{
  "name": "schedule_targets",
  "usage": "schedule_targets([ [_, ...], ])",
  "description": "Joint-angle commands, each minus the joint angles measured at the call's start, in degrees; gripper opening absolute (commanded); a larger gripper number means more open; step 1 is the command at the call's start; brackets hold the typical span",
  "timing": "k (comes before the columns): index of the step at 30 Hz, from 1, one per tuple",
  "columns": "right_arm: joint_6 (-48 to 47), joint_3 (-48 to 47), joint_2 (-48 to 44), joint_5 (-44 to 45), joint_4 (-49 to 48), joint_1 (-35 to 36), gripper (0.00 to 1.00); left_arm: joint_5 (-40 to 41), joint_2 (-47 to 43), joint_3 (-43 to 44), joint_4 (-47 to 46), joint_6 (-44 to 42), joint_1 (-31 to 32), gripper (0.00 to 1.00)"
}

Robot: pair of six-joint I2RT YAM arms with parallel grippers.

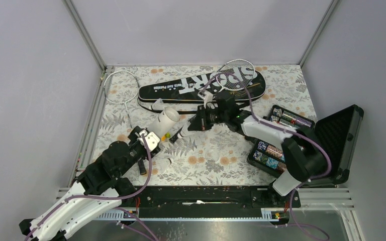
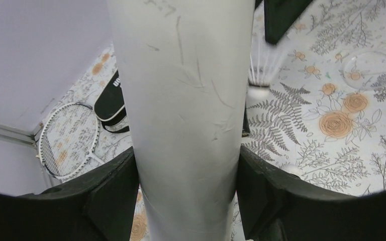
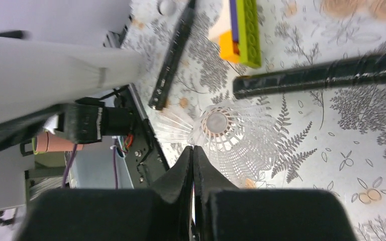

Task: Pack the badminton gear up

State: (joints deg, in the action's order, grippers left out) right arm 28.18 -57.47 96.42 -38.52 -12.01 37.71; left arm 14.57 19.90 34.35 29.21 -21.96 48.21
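At right gripper [image 3: 193,149] tips, shuttlecock [image 3: 216,123] pinched by its feather rim; I fear slip before tube [image 2: 181,90], clamped in left gripper [image 2: 187,187].

Even bright light, soft shadows, fg blurry

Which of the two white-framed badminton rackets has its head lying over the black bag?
The right-hand white-framed racket, its head overlapping the SPORT lettering on the black racket-shaped bag. The other racket lies on the floral tablecloth left of the bag.
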Motion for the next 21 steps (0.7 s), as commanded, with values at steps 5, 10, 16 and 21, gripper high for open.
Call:
schedule_targets([
  [5,-4.5,-0.1,-20.8,10.8,11.4,-1.6,0.00,-5.6,4.7,3.0,-1.4,0.0,0.0,0.30],
  [10,-7.9,-0.9,-31.3,17.0,19.2,-1.6,0.00,-7.7,8.3,4.7,-0.2,-0.5,0.0,0.30],
  [16,-9.0,-1.8,-39.0,15.6,22.0,-1.6,0.00,-9.1,9.1,3.9,-0.4,-0.3,0.0,0.30],
  [21,-7.1,-1.9,-41.3,12.9,20.7,-1.6,0.00,-9.9,9.2,4.3,-0.4,0.0,0.0,0.30],
])
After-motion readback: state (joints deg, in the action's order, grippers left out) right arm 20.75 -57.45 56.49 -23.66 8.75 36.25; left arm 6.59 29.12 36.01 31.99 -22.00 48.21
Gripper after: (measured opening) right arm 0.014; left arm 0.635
